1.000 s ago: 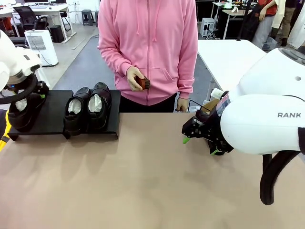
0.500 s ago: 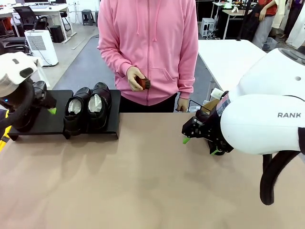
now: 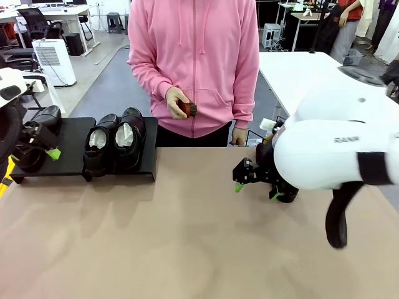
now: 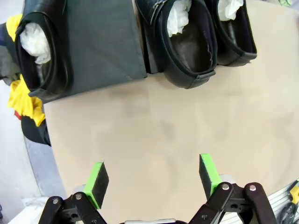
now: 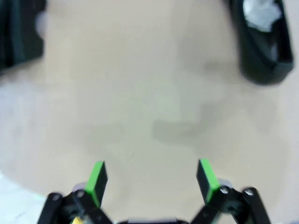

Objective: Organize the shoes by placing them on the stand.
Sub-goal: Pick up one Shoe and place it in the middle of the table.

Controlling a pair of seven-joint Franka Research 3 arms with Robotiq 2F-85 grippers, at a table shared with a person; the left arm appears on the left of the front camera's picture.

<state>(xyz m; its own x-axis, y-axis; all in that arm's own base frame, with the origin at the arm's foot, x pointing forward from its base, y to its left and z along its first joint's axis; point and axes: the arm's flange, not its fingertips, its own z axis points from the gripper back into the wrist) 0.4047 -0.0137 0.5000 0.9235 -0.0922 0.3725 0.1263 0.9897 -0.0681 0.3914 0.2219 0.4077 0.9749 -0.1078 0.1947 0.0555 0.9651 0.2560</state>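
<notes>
in the front view you see the stand (image 3: 72, 146) at the far left of the table (image 3: 187, 237). two shoes (image 3: 115, 144) sit side by side on its right panel, a third shoe (image 3: 37, 134) on its left end. your left gripper (image 3: 43, 149) hangs by that third shoe; you cannot tell its jaws here. your right gripper (image 3: 254, 182) hovers low over the table at the right, jaws spread. the person (image 3: 193, 62) holds a small brown brush (image 3: 185, 109).

in the left wrist view the left gripper (image 4: 154, 179) is wide apart and empty over bare table; the single shoe (image 4: 39, 46) and the pair (image 4: 201, 37) sit on the stand (image 4: 103, 46).

in the right wrist view, which is blurred, the right gripper (image 5: 152, 179) is spread and empty, with one shoe (image 5: 261, 37) at the top right.
</notes>
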